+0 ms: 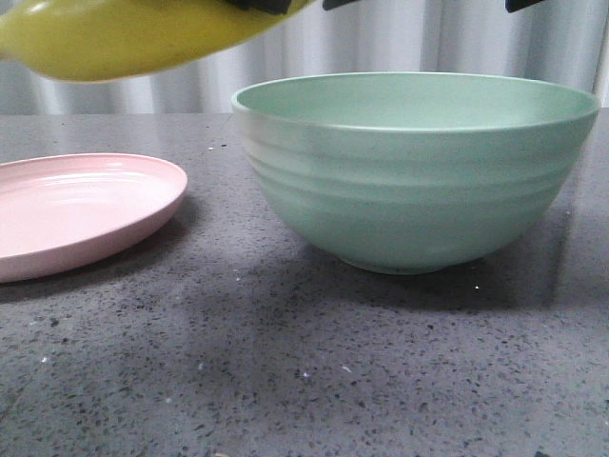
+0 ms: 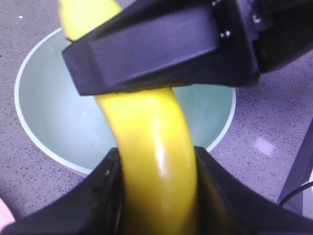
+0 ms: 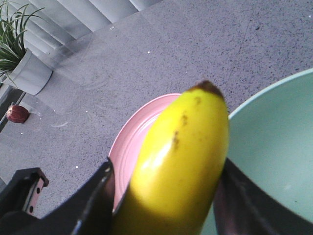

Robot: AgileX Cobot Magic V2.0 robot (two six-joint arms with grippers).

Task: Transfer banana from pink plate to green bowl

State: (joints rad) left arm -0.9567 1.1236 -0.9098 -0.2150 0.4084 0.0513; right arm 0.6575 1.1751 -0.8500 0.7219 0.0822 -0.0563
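The carrying step is in hand: the banana [image 1: 114,38] is lifted off the pink plate [image 1: 67,214] and hangs in the air above the gap between that plate and the green bowl [image 1: 419,171]. Both wrist views show a pincer closed on the banana, the left pincer [image 2: 156,127] and the right pincer [image 3: 166,196] alike. The next move should bring the banana over the bowl's opening, then lower and release it. The grey counter [image 1: 285,371] carries both dishes. No writing or label can be read.

Home-like room: speckled counter [image 1: 285,381], curtains [image 1: 400,38]
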